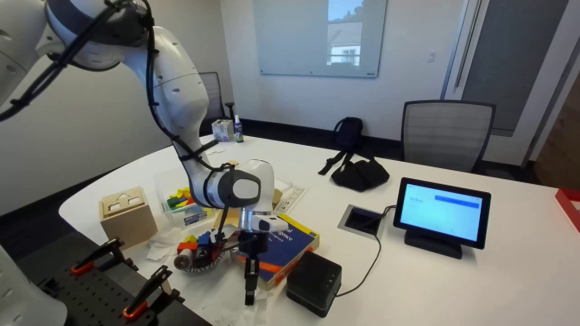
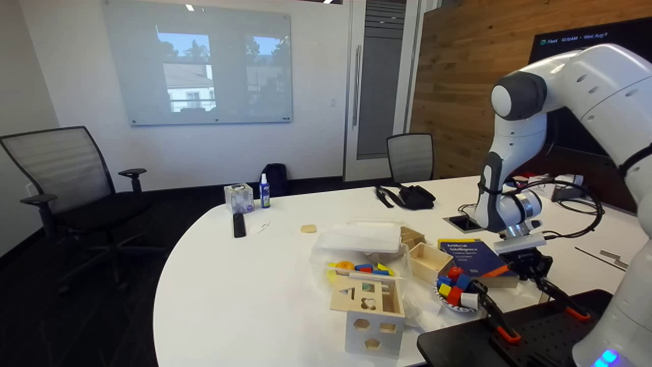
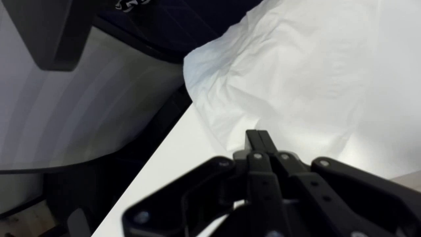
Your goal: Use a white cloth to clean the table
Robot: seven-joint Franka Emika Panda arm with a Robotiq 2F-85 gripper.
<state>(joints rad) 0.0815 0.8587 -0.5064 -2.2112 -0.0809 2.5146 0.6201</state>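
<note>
The large white table (image 1: pixel 516 280) fills both exterior views (image 2: pixel 229 290), and its edge shows in the wrist view (image 3: pixel 171 161). A thin, crumpled white cloth (image 3: pixel 296 72) lies spread on it near the table edge. In an exterior view the cloth (image 1: pixel 233 305) lies under and around the fingertips, faint against the white top. My gripper (image 1: pixel 249 296) points down at the cloth with its fingers together. In the wrist view the fingertips (image 3: pixel 258 131) meet over the cloth. I cannot tell whether any cloth is pinched between them. In an exterior view, the fingertips are hard to make out near a clamp.
A blue book (image 1: pixel 290 246), a black box (image 1: pixel 314 283) and a bowl of blocks (image 1: pixel 199 253) stand close around the gripper. A wooden shape box (image 2: pixel 374 326), a clear bin (image 2: pixel 364 239), a tablet (image 1: pixel 442 213) and black clamps (image 1: pixel 147 294) are farther out.
</note>
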